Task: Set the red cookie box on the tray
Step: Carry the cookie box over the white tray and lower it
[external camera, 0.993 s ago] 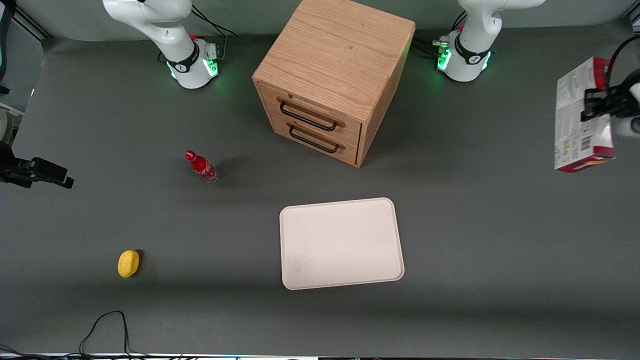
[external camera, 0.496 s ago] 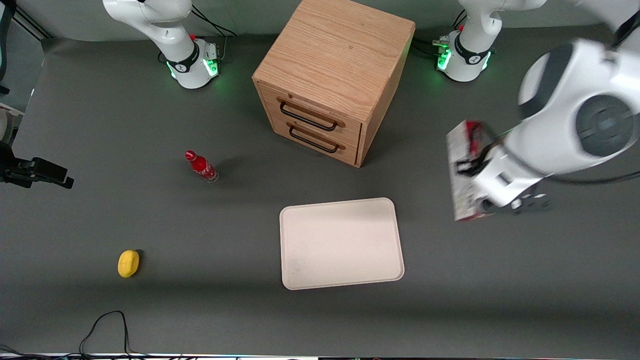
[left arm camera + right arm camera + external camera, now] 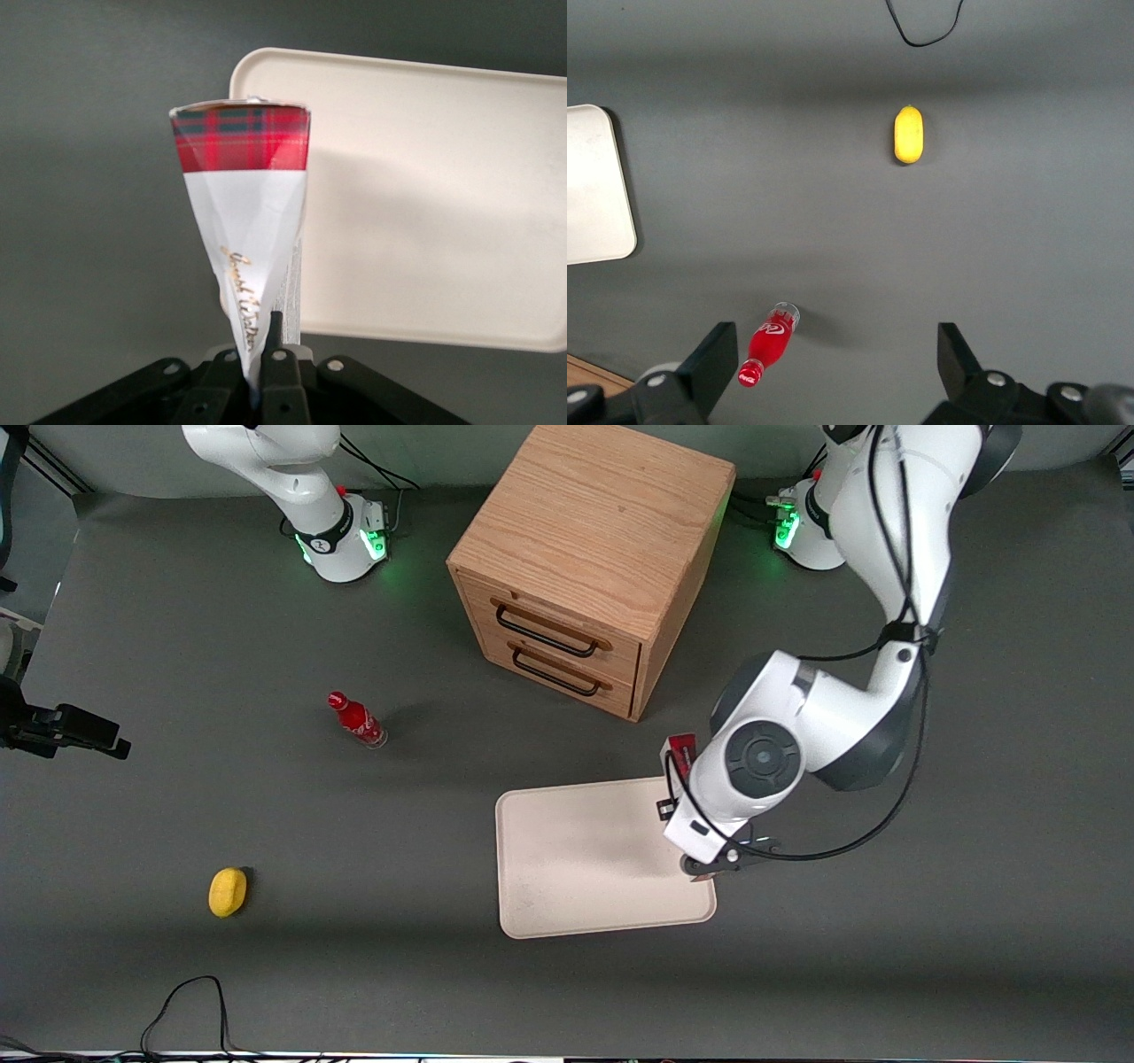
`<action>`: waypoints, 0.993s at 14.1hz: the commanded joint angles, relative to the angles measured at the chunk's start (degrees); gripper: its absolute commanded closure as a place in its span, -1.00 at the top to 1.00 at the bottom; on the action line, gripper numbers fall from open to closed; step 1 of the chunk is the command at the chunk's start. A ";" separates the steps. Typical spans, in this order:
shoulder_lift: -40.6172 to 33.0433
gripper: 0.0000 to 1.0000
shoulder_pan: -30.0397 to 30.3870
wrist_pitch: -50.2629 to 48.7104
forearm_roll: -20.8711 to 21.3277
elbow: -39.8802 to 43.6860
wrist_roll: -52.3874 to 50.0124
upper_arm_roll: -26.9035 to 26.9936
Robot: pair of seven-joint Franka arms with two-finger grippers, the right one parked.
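The gripper (image 3: 262,382) clamps the box (image 3: 245,232), carried on end above the tray's (image 3: 567,850) edge toward the working arm's end of the table; the box is clear of the tray. A wooden cabinet (image 3: 589,558) stands farther from the camera; a red bottle (image 3: 356,720) and a lemon (image 3: 228,892) lie toward the parked arm's end.

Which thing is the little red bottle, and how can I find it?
Start at the wooden drawer cabinet, then look toward the parked arm's end of the table. The small red bottle lies alone there, farther from the front camera than the yellow lemon. Its white lettering sets it apart.

matt cardboard red cookie box (image 3: 241,221); smooth matt plastic-looking tray (image 3: 567,868).
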 commanded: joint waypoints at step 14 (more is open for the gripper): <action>5.82 -1.00 0.10 13.77 3.20 -3.56 -0.47 1.94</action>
